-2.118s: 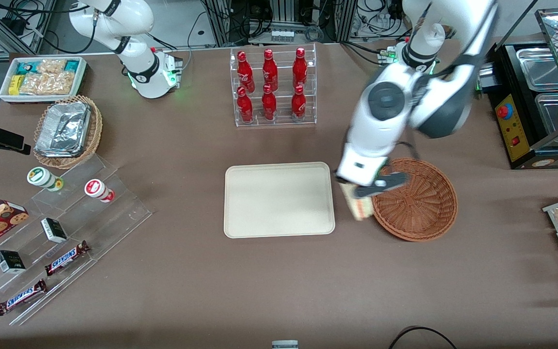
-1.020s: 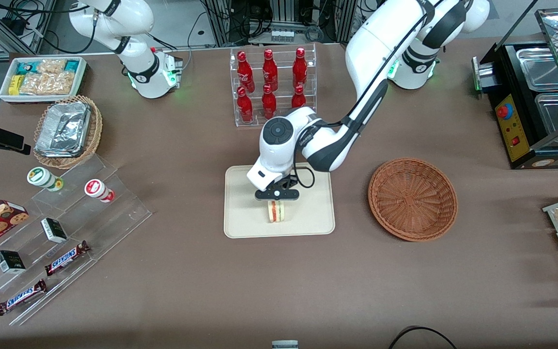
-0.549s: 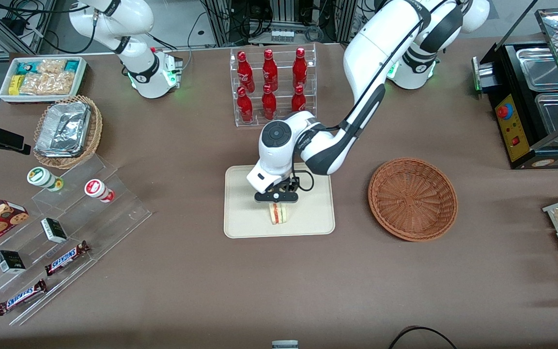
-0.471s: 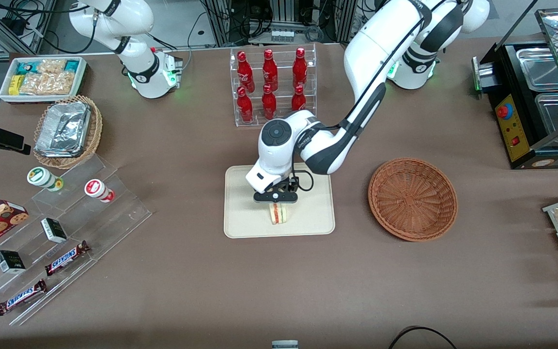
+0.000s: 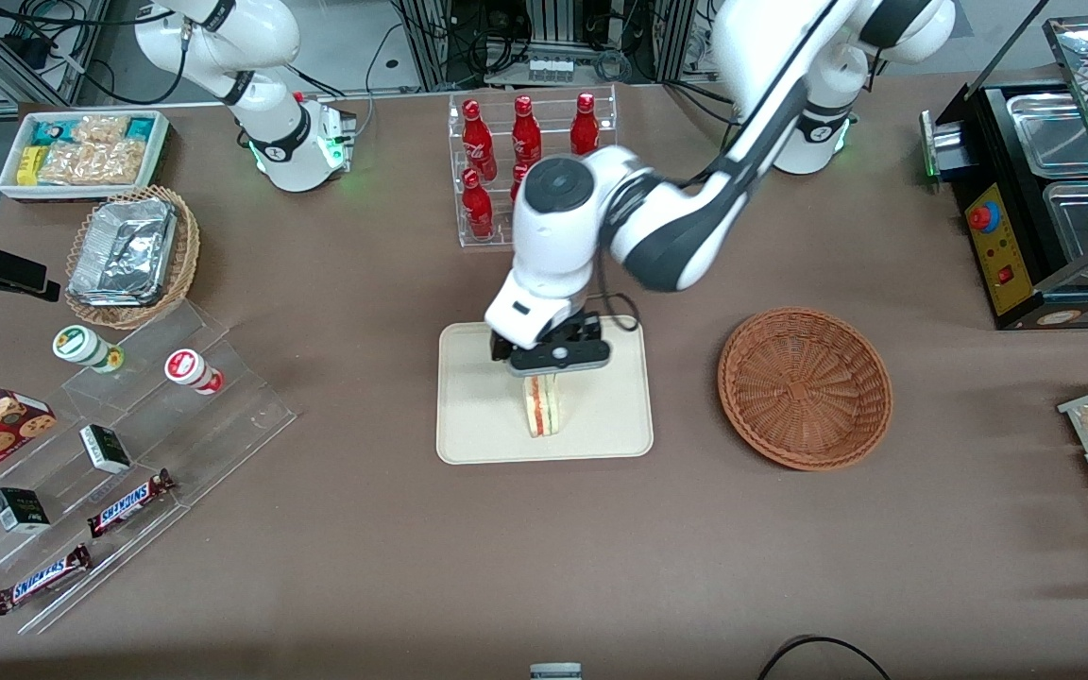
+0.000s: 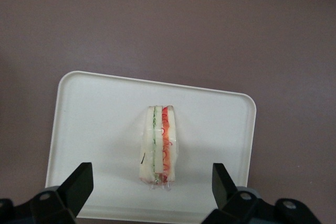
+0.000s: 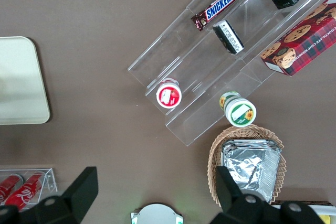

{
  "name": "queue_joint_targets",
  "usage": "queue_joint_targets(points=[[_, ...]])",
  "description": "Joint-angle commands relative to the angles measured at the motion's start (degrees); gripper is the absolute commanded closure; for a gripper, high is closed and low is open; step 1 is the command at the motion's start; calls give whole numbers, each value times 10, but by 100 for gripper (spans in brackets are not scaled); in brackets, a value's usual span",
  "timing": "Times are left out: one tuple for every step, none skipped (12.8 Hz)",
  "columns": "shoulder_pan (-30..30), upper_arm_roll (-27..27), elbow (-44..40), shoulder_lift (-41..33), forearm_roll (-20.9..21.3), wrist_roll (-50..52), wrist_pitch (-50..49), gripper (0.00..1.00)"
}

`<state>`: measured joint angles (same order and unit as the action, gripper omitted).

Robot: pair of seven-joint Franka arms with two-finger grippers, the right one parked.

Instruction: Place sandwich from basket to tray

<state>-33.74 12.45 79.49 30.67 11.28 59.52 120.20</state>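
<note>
Since the sandwich (image 5: 541, 407) stands on its edge in the middle of the tray (image 5: 468, 425), directly below the gripper (image 5: 552, 364), the next move is probably only a straight lift away. The jaws are wide open and touch nothing. In the wrist view, the sandwich (image 6: 159, 146) has its long sides facing the fingers (image 6: 77, 184). The front view alone shows the basket (image 5: 805, 387), which holds nothing, toward the working arm's end.
</note>
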Motion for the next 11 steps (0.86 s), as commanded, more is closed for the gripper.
queue_joint_targets(points=[[43,-1,59,-91,-17,0,-45,0],[56,-1,73,-121,-21,-6,-64,0],[68,-1,77,-141,-23,-13,-89,0],[86,-2,77,-158,-24,-34,-122,0],[107,-1,77,-174,-28,-65,-146,0],[124,-2,78,-191,-42,-94,-172,0],[144,-2,78,-204,-50,-127,-196,0],[167,-2,80,-217,-56,-162,-211,0],[189,-2,85,-230,-66,-198,-225,0],[215,-2,92,-249,-78,-244,-239,0],[244,-2,99,-269,-92,-298,-261,0]])
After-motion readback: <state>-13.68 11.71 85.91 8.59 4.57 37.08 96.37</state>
